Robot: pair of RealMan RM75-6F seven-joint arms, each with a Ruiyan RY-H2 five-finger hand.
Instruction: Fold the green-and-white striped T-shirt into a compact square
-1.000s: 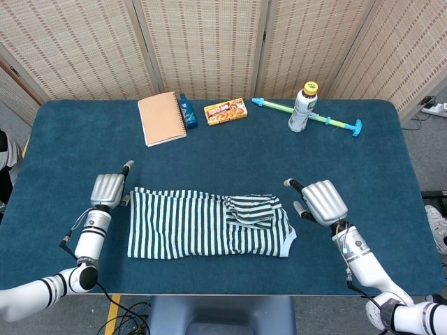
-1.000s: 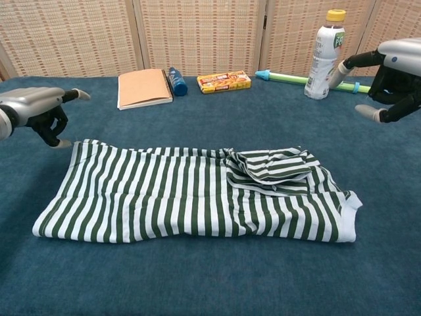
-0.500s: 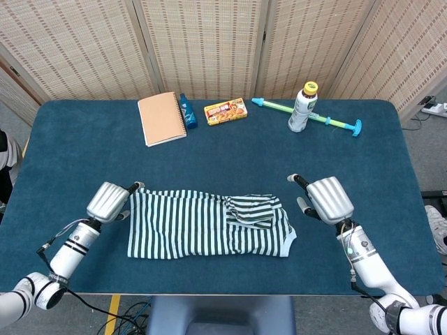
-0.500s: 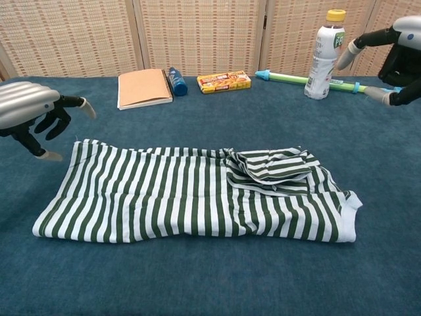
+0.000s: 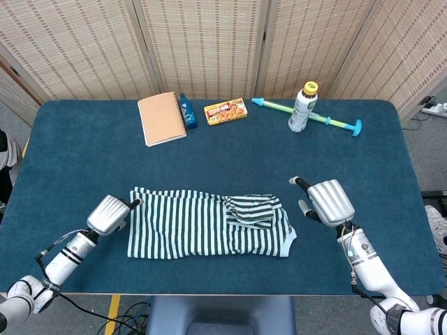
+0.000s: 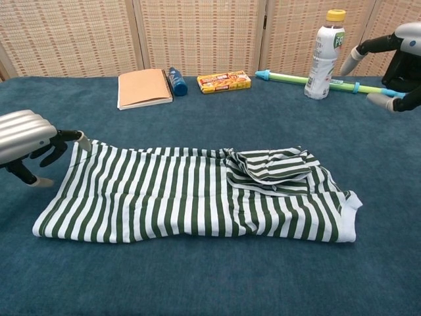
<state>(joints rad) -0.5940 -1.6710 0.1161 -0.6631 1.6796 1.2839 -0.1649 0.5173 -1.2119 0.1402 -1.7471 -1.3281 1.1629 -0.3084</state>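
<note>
On the table [image 5: 63, 139], the T-shirt [image 5: 202, 223] lies lengthwise left-right, collar rightward, between both empty spread hands

You are working in a staged test space, more lab than home. Your surface [image 5: 223, 150] is covered in plain blue felt, and woven folding screens [image 5: 209, 42] wall off its far side. A notebook [image 5: 162, 118], a snack box [image 5: 225, 111], a drink bottle [image 5: 303, 107] and a toy pump [image 5: 311, 114] sit along the far edge like props. Bare grey floor [image 5: 419, 150] and a power strip [image 5: 436, 108] show at the right.
</note>
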